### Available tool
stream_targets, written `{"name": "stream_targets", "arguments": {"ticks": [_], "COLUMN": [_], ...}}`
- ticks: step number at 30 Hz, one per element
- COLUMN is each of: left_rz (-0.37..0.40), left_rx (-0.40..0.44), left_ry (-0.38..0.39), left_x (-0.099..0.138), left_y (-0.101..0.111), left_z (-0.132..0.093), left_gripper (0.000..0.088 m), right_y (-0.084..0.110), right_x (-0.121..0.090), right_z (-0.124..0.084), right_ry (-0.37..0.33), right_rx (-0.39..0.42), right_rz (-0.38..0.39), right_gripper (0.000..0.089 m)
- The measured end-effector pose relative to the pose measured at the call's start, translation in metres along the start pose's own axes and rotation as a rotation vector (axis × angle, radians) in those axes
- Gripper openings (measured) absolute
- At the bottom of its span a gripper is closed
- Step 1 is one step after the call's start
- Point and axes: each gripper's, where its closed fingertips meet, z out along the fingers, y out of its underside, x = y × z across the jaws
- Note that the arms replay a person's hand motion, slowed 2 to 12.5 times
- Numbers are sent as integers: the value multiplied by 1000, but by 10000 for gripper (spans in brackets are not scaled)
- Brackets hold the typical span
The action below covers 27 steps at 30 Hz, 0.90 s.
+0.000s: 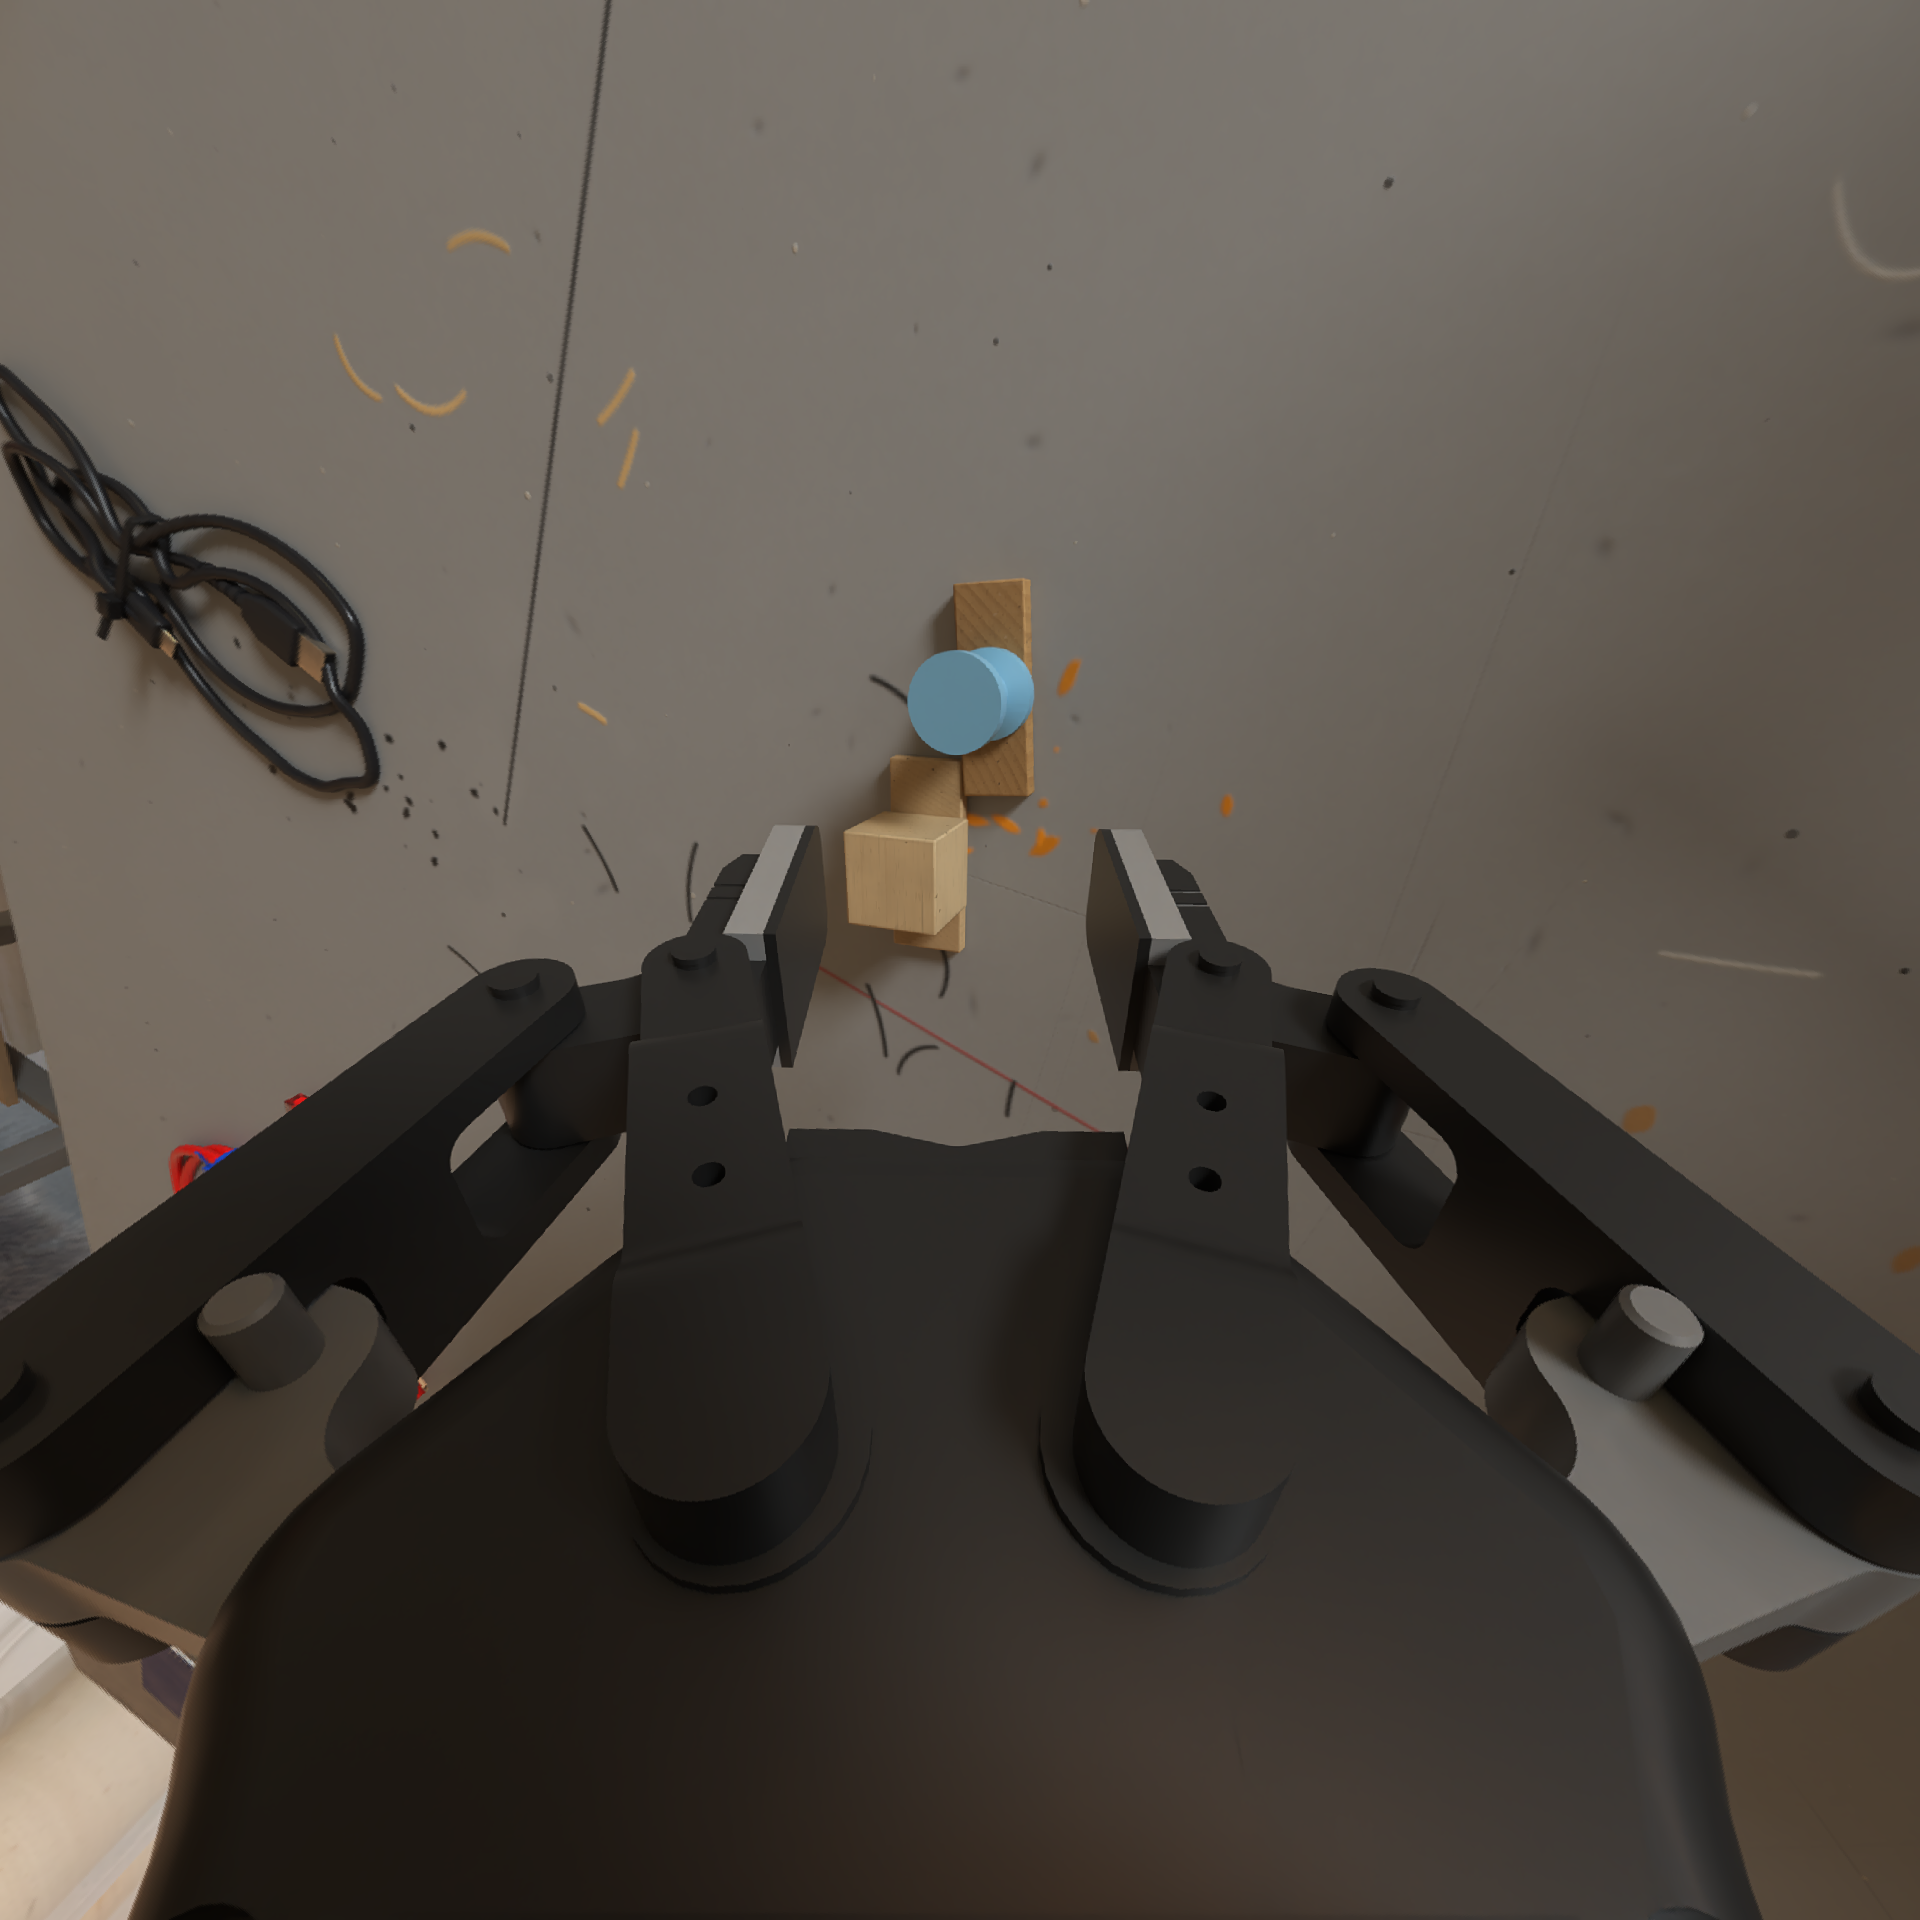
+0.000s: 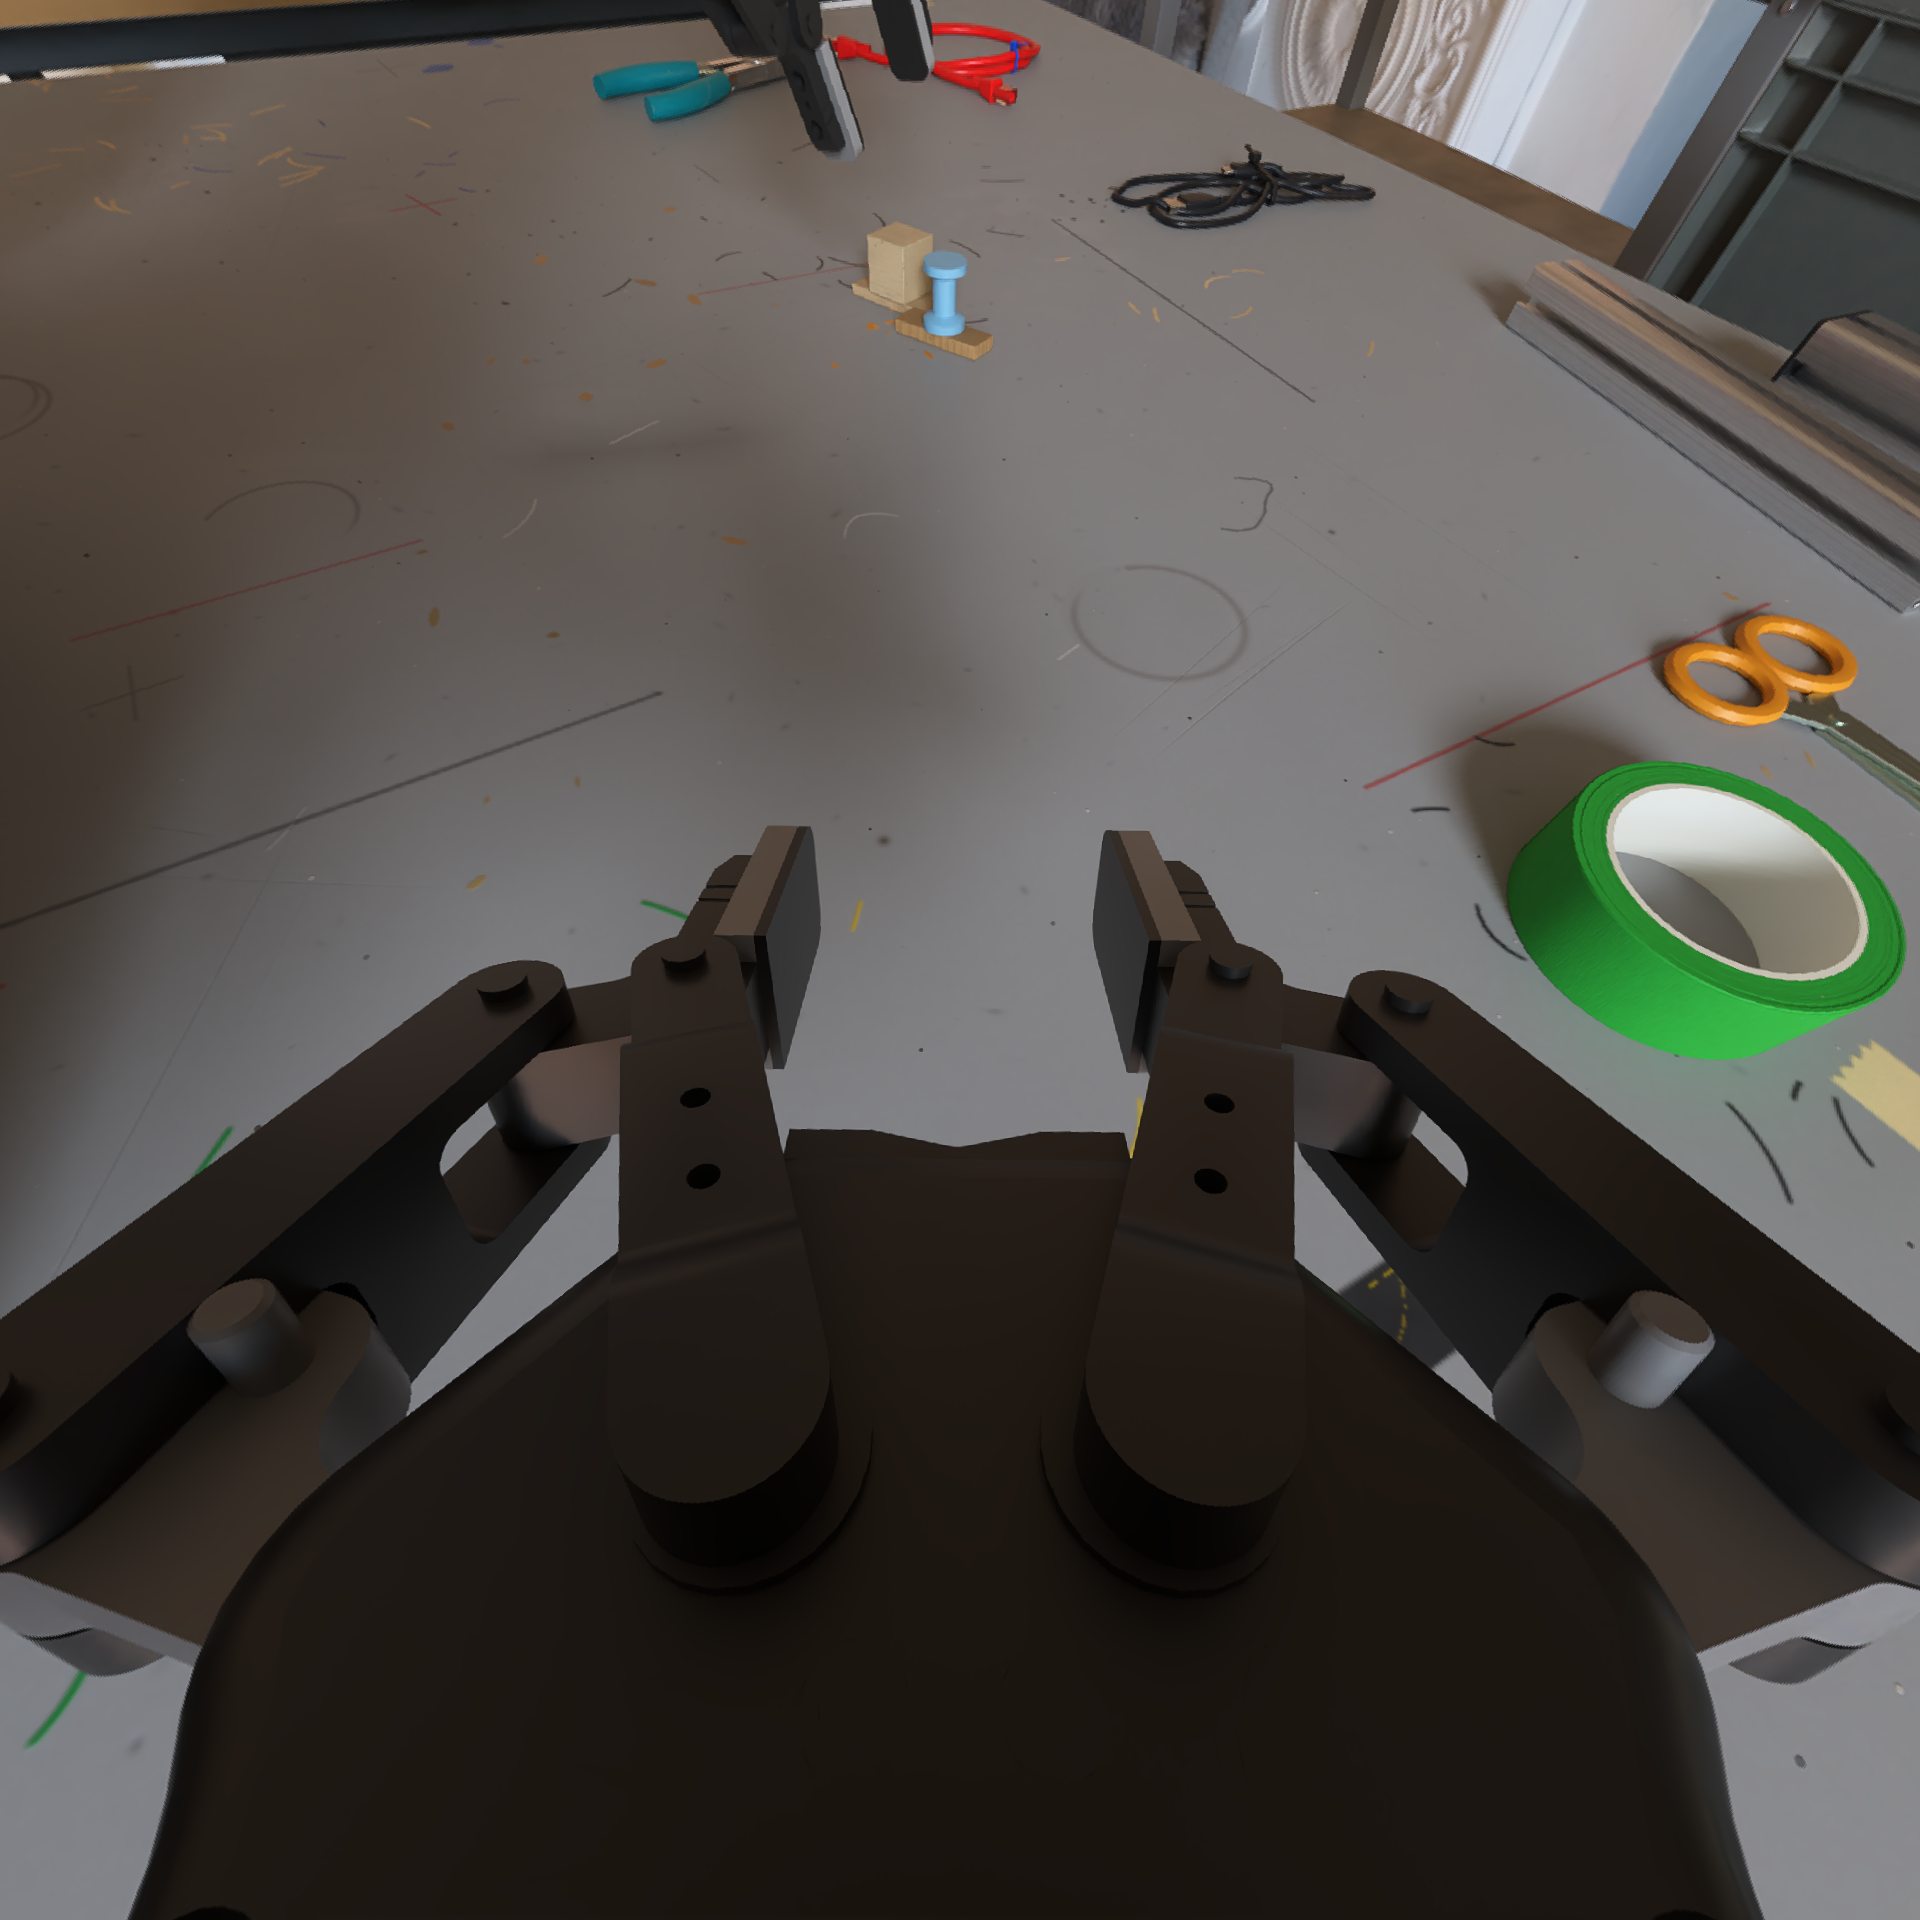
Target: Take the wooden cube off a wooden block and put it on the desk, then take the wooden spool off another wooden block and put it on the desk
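A pale wooden cube (image 1: 902, 871) sits on a flat wooden block (image 1: 928, 790). A light blue spool (image 1: 966, 700) stands upright on a second flat wooden block (image 1: 995, 621) next to it. My left gripper (image 1: 956, 883) hangs open above them, looking down, the cube between its fingers and close to the left one. In the right wrist view the cube (image 2: 898, 260) and spool (image 2: 944, 294) stand far off, with the left gripper's fingers (image 2: 831, 94) above them. My right gripper (image 2: 956, 894) is open and empty, low over the bare grey desk (image 2: 727, 582).
A green tape roll (image 2: 1704, 914) and orange-handled scissors (image 2: 1766, 670) lie to the right of my right gripper. A black cable bundle (image 1: 197, 613) lies left of the blocks. Teal pliers (image 2: 675, 88), a red cable (image 2: 977, 52) and a metal rail (image 2: 1714, 416) lie farther off.
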Motion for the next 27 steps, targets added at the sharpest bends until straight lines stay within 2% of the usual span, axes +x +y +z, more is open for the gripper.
{"name": "stream_targets", "arguments": {"ticks": [14,27], "left_rz": [16,14], "left_rx": [-70,-105], "left_ry": [28,77], "left_x": [-9,-14], "left_y": [18,24], "left_z": [32,50], "left_gripper": [491,510], "right_y": [1,2], "right_x": [2,4], "right_z": [1,1], "right_ry": [-5,-7], "right_rx": [6,12], "right_rz": [19,29], "right_gripper": [481,489]}}
